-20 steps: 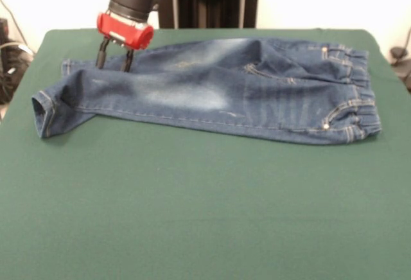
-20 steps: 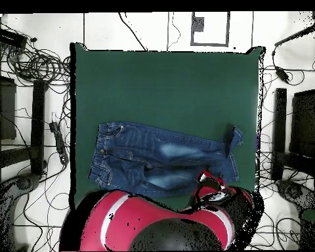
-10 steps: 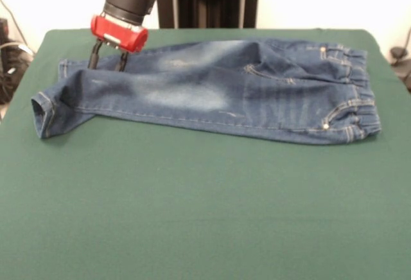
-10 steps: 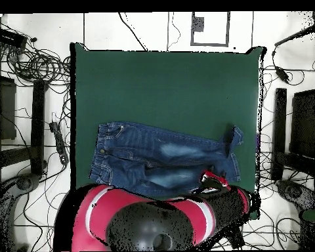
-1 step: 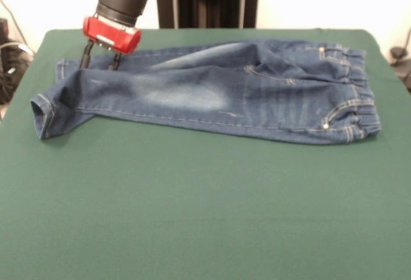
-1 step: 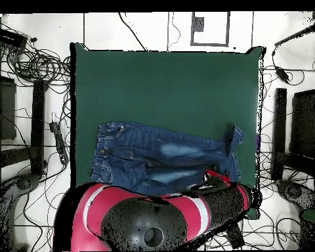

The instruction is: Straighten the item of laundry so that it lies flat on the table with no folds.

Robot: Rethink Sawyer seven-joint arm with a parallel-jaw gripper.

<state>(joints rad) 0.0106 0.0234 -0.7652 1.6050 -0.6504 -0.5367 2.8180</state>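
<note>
Pincer [image 5: 99,58] slid toward tabletop [image 5: 192,216] edge, fingers spread, pressing far leg cuff of jeans [image 5: 212,90]; near cuff folded.

The jeans [image 5: 212,90] are matt denim cloth, faded pale at the thighs, with light stitching; the tabletop [image 5: 192,209] looks like matt felt; the end effector [image 5: 98,58] housing looks like glossy red plastic.

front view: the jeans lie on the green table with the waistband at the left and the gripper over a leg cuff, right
Not quite: the front view shows the jeans on the green table with the waistband at the right, not the left. The gripper is indeed over the far leg's cuff end, at the left.
</note>
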